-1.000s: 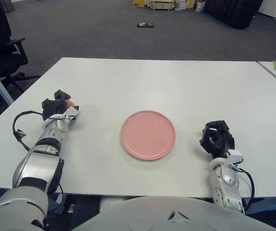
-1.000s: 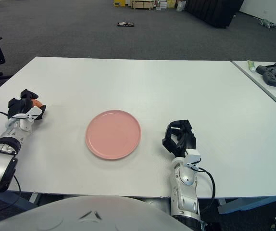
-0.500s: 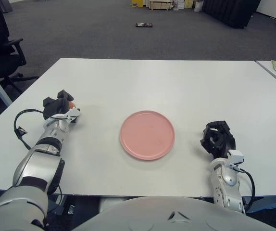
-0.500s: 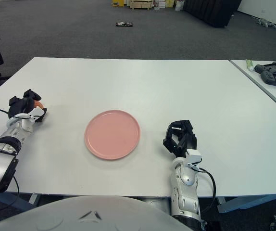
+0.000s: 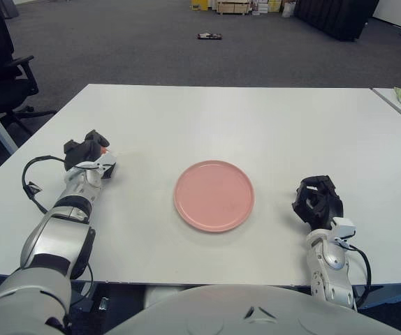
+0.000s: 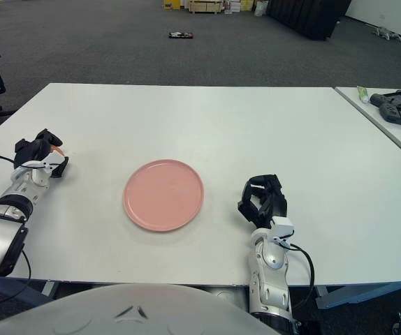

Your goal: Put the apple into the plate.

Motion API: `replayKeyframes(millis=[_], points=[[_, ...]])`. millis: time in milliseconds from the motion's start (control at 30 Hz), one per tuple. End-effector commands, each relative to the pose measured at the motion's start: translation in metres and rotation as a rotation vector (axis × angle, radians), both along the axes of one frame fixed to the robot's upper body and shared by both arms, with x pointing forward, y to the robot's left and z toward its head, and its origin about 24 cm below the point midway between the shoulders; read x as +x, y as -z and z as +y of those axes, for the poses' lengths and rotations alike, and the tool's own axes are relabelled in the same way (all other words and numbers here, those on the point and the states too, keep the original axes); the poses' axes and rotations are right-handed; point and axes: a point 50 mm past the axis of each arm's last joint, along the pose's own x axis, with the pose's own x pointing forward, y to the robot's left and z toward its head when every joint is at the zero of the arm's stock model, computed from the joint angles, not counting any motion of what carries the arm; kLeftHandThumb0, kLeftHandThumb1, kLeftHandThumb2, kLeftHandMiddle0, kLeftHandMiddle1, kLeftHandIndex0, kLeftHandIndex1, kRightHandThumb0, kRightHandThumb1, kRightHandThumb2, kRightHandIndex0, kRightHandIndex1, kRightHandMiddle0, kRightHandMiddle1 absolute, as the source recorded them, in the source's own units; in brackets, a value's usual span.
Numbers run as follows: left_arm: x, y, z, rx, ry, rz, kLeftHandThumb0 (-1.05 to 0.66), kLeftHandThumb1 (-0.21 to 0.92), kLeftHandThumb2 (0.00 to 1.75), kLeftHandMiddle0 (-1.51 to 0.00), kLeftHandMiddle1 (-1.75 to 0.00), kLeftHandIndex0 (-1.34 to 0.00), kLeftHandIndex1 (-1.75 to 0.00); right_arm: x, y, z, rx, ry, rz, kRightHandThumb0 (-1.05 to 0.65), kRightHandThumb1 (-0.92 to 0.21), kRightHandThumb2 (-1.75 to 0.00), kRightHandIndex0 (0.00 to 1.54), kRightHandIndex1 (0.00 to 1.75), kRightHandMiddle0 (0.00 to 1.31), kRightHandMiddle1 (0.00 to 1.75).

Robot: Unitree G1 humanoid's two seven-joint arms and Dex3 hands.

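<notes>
Presently the apple [image 5: 103, 148] is being enclosed by the left hand [image 5: 85, 151], whose dark fingers are wrapped around it so that only an orange-red sliver is showing at the far side of the hand. The pink plate [image 5: 214, 195] is lying well apart, toward the robot's right of that hand, on the white worktop [image 5: 221, 118]. Before any lift, the grasp is probably best being firmed, then the apple carried low across and lowered onto the plate's middle. The right hand [image 5: 316, 202] is being kept curled, holding nothing, beside the plate's right.

The plate [image 5: 214, 196] is plain pink on a white table [image 5: 256, 125]. Both hands, left [image 5: 85, 149] and right [image 5: 317, 201], are black, and an orange-red apple [image 5: 103, 148] peeks out.
</notes>
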Motion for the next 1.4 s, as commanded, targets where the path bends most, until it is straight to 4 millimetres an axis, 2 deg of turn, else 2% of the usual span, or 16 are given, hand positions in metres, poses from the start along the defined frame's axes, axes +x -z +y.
replayKeyframes(millis=[0,900,1133,1367], points=[[-0.019,0.027,-0.005,-0.056,0.003,0.134,-0.50,0.23,1.42,-1.13,-1.75,-0.67,-1.75,0.002,-0.002,0.001,0.014,-0.004,-0.022,-0.41,-0.55,-1.03,0.74,1.75,0.43,1.75],[-0.018,0.023,-0.002,-0.134,-0.031,0.062,-0.53,0.15,1.52,-1.13,-1.75,-0.74,-1.75,0.002,-0.001,0.001,0.026,0.007,-0.034,-0.41,-0.56,-1.02,0.72,1.75,0.42,1.75],[-0.004,0.004,-0.008,-0.148,0.021,-0.061,-0.52,0.17,1.50,-1.23,-1.75,-0.72,-1.75,0.002,-0.001,0.000,0.024,0.016,-0.017,-0.41,-0.56,-1.02,0.71,1.75,0.42,1.75],[-0.004,0.001,-0.007,-0.141,0.040,-0.095,-0.51,0.21,1.45,-1.27,-1.75,-0.69,-1.75,0.002,-0.001,0.000,0.016,0.009,-0.024,-0.41,-0.56,-1.02,0.72,1.75,0.42,1.75]])
